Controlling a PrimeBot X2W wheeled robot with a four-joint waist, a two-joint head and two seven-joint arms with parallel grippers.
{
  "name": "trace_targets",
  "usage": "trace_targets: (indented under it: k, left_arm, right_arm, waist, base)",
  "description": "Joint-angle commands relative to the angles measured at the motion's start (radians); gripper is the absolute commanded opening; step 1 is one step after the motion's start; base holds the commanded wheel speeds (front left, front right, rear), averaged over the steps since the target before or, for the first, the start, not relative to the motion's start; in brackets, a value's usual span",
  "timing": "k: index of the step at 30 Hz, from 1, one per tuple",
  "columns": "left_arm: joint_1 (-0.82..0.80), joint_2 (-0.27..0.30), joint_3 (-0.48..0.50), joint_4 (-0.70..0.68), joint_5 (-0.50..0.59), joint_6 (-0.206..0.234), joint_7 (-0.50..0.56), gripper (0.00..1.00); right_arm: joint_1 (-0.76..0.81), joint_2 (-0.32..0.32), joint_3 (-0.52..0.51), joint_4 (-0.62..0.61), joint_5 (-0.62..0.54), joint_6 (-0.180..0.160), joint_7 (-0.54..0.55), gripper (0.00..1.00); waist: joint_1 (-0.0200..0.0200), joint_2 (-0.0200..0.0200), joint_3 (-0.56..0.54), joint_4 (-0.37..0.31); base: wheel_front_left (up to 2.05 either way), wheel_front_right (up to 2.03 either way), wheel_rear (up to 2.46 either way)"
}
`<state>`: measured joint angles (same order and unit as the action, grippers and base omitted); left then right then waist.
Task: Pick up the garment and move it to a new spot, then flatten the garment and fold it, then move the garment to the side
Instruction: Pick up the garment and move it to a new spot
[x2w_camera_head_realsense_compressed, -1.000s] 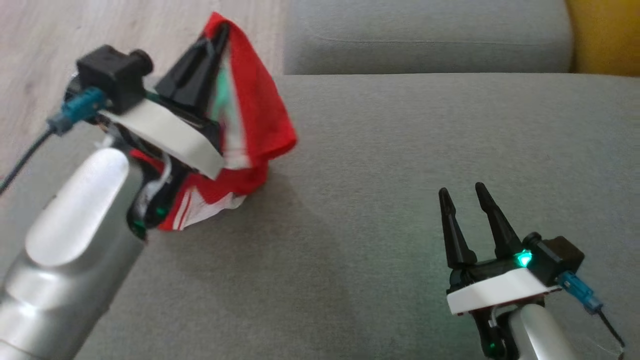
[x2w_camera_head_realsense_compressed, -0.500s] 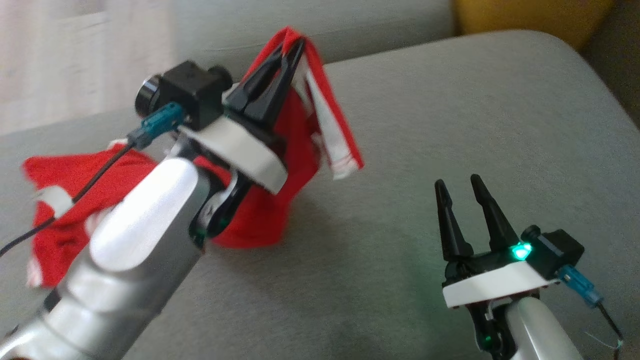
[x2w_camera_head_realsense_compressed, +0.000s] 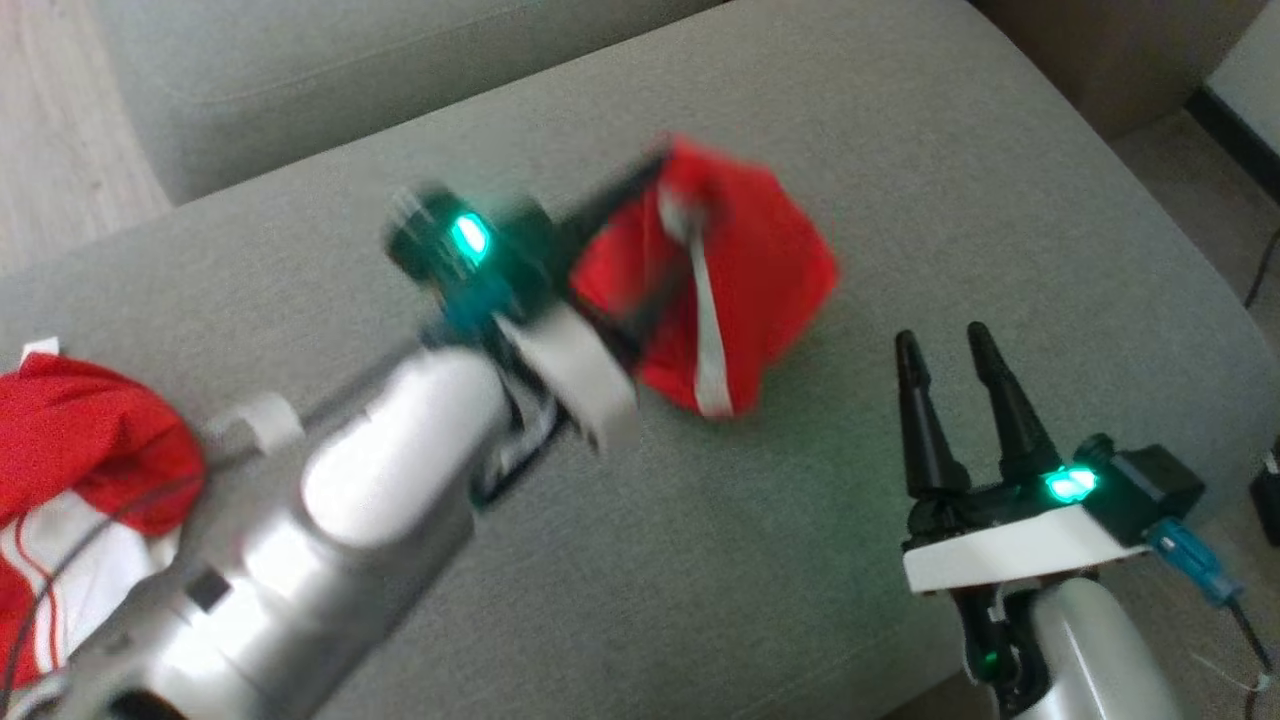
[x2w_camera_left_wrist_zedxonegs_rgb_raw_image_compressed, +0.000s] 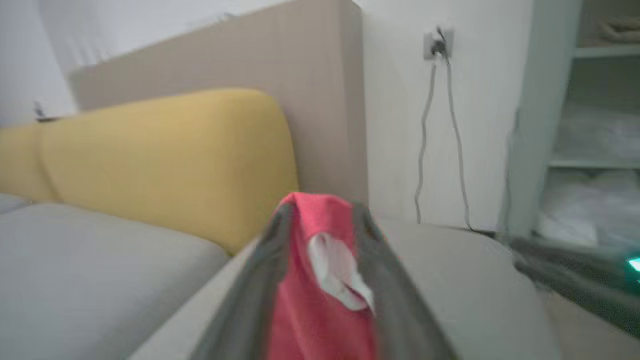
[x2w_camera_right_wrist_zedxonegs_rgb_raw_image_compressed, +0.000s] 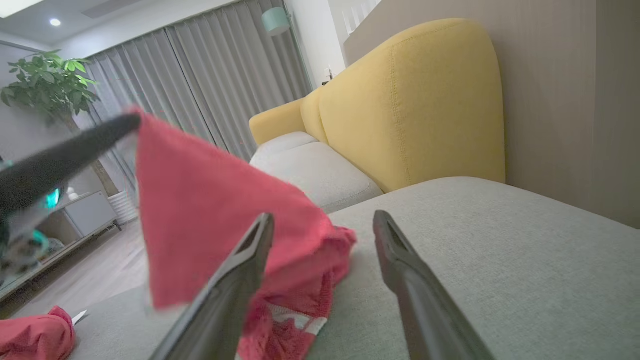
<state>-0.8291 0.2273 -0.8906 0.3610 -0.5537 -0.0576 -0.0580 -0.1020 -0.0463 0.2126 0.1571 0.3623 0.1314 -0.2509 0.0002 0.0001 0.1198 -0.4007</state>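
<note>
On the grey sofa seat (x2w_camera_head_realsense_compressed: 700, 580), mid-cushion – red garment (x2w_camera_head_realsense_compressed: 770, 270) with a white stripe (x2w_camera_head_realsense_compressed: 705, 330), bunched. Lower folds touch the cushion, one corner is tented up to the left gripper (x2w_camera_head_realsense_compressed: 675, 200). Its jaws are part-way spread with red cloth between them (clearest in the left wrist view). Heavy blur, so cannot tell if they bite the cloth or it just hangs there.

Left arm reaches in from 8 o'clock, fingers aimed toward 2 o'clock, wrist raised above the seat. Right gripper (x2w_camera_head_realsense_compressed: 942, 336) sits at 4 o'clock of the garment, near but apart, jaws spread wide and empty, fingers aimed at 12 o'clock. From those jaws the garment lies at 10–11 o'clock; the right wrist view puts the heap just ahead of one of its fingers (x2w_camera_right_wrist_zedxonegs_rgb_raw_image_compressed: 235, 285).

Long axis is hard to call on a crumpled heap; the stripe runs roughly 12 to 6.

Judgement: the move-to-new-spot step looks about done, flattening not yet begun. Left arm is at the cloth; right arm is nearer the lower hem and would need a short reach toward 10 o'clock.

Well apart at 9 o'clock, by the cushion's edge – a second red garment (x2w_camera_head_realsense_compressed: 70, 450).
</note>
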Motion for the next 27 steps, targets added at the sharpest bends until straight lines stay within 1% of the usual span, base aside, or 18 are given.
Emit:
trace_targets:
  k: [1,4,5,8,11,13,16,21,24,25,27]
  left_arm:
    - [-0.003,0.021,0.002,-0.011,0.01,-0.018,-0.005,1.0]
    - [0.03,0.035,-0.033,0.014,0.014,-0.036,-0.025,1.0]
    - [0.041,0.05,-0.034,0.026,0.011,-0.041,-0.043,1.0]
    - [0.047,0.069,-0.026,0.029,0.006,-0.041,-0.059,1.0]
    - [0.061,0.103,-0.003,0.022,-0.003,-0.028,-0.083,1.0]
    - [0.083,0.129,0.018,0.011,-0.013,-0.011,-0.104,1.0]
    - [0.141,0.16,0.054,-0.017,-0.037,0.027,-0.139,1.0]
    - [0.288,0.198,0.123,-0.084,-0.068,0.12,-0.188,1.0]
    - [0.402,0.203,0.172,-0.136,-0.07,0.184,-0.201,1.0]
    - [0.445,0.198,0.192,-0.155,-0.07,0.205,-0.202,1.0]
    - [0.533,0.181,0.237,-0.208,-0.052,0.233,-0.203,1.0]
  right_arm:
    - [-0.042,-0.004,0.011,-0.038,0.003,-0.001,-0.011,1.0]
    - [-0.041,-0.004,-0.007,-0.037,-0.009,-0.001,-0.011,1.0]
    - [-0.039,-0.004,-0.014,-0.035,-0.018,-0.001,-0.011,1.0]
    - [-0.037,-0.004,-0.017,-0.032,-0.029,-0.001,-0.011,1.0]
    - [-0.033,-0.004,-0.026,-0.029,-0.042,-0.001,-0.011,1.0]
    - [-0.027,-0.004,-0.031,-0.024,-0.051,-0.001,-0.011,1.0]
    - [-0.013,-0.004,-0.042,-0.015,-0.068,-0.001,-0.011,1.0]
    - [0.021,-0.004,-0.066,0.0,-0.096,-0.001,-0.011,1.0]
    - [0.042,-0.004,-0.075,0.007,-0.109,-0.001,-0.011,1.0]
    - [0.05,-0.004,-0.076,0.009,-0.112,-0.001,-0.011,1.0]
    - [0.062,-0.004,-0.079,0.013,-0.115,-0.001,-0.011,1.0]
  waist:
    - [-0.0002,-0.0001,0.006,0.02]
    - [-0.0002,-0.0001,0.01,0.064]
    - [-0.0002,-0.0001,0.005,0.098]
    - [-0.0002,-0.0001,-0.001,0.131]
    - [-0.0002,-0.0001,-0.016,0.182]
    - [-0.0002,-0.0001,-0.027,0.213]
    - [-0.0002,-0.0001,-0.049,0.26]
    - [-0.0002,-0.0001,-0.083,0.324]
    - [-0.0002,-0.0001,-0.099,0.351]
    - [-0.0002,-0.0001,-0.104,0.356]
    - [-0.0002,-0.0001,-0.108,0.364]
  base:
    - [0.0,0.0,0.0]
    - [0.0,0.0,0.0]
    - [0.0,0.0,0.0]
    - [0.0,0.0,0.0]
    - [0.0,0.0,0.0]
    - [0.0,0.0,0.0]
    - [0.0,0.0,0.0]
    - [0.0,0.0,0.0]
    - [0.0,0.0,0.0]
    - [0.0,0.0,0.0]
    - [0.0,0.0,0.0]
